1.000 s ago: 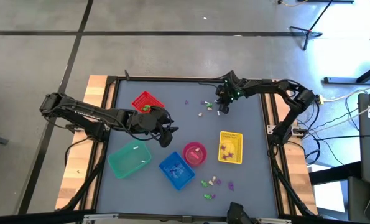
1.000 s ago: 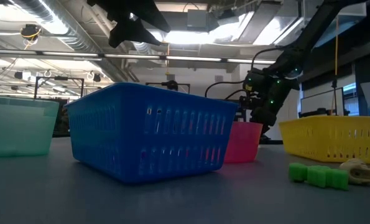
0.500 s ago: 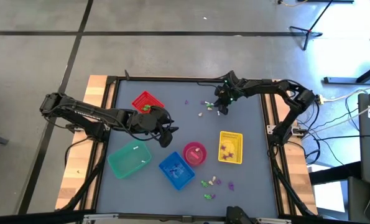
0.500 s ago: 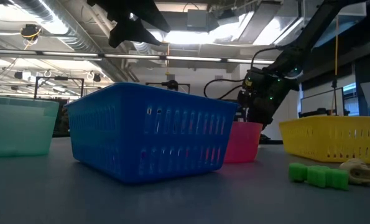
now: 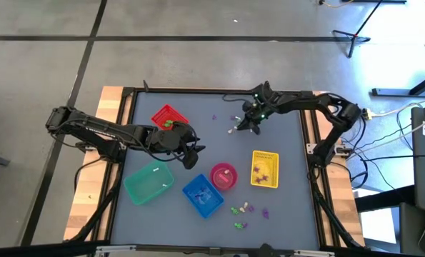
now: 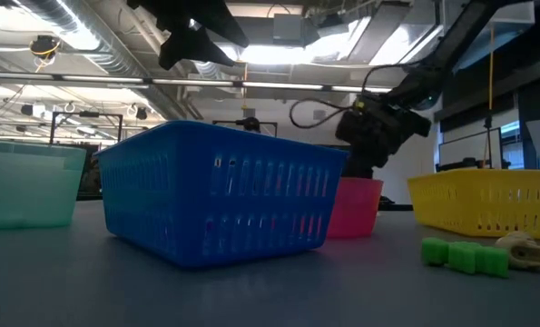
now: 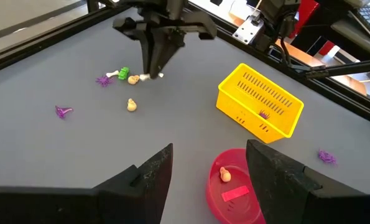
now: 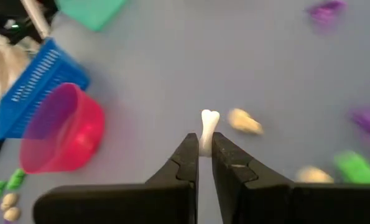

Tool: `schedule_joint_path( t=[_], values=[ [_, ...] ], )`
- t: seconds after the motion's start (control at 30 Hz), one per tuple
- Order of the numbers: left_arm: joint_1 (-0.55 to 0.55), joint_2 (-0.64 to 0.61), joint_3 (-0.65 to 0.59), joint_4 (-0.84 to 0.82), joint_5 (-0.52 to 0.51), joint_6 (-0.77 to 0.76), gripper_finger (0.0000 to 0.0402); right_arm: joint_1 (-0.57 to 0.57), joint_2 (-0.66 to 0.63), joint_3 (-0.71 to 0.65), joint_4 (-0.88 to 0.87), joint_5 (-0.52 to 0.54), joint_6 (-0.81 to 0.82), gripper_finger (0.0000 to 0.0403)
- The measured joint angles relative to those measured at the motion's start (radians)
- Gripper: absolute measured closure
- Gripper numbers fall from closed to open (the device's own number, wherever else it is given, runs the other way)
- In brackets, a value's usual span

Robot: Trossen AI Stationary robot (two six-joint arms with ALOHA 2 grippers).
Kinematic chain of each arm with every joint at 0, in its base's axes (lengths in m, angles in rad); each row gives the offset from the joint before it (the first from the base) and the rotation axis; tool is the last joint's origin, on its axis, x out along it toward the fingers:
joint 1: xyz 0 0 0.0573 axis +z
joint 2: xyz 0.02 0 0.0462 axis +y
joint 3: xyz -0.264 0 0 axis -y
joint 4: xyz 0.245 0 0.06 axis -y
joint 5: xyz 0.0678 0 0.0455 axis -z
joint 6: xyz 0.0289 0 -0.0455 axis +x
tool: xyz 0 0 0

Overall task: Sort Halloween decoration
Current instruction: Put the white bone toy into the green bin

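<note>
Right pincer [image 8: 204, 148] is clamped on a little white bone [image 8: 208, 127], up at the far side of the surface [image 5: 283, 214] near some loose cream and purple trinkets [image 7: 130, 104]. Left pincer [image 7: 209, 180] hangs part open with nothing in it, between the red basket [image 5: 168, 116] and the pink bowl [image 7: 234, 193].

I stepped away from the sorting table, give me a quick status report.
Right gripper shut on white bone, over the table's far side. Left gripper open, hovering near red basket. Nothing in the way.
</note>
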Motion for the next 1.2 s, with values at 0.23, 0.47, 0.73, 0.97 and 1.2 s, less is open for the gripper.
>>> schedule_joint_path(
  t=[0.23, 0.47, 0.73, 0.97, 1.2],
  values=[
    [0.000, 0.000, 0.000, 0.000, 0.000, 0.030, 0.0214, 0.170, 0.000, 0.001, 0.195, 0.001, 0.106, 0.0377],
    [0.000, 0.000, 0.000, 0.000, 0.011, 0.225, 0.0214, 0.313, -0.001, 0.001, 0.495, 0.001, 0.262, 0.0377],
    [0.000, 0.000, 0.000, 0.015, 0.035, 0.524, 0.0214, 0.406, -0.001, 0.001, 0.731, 0.002, 0.456, 0.0377],
    [0.000, 0.008, 0.000, 0.114, 0.039, 0.614, 0.0214, 0.456, -0.001, 0.033, 0.775, 0.020, 0.588, 0.0377],
    [0.004, 0.016, 0.000, 0.165, 0.129, 0.627, 0.0214, 0.482, -0.001, 0.116, 0.772, 0.008, 0.686, 0.0377]
  ],
)
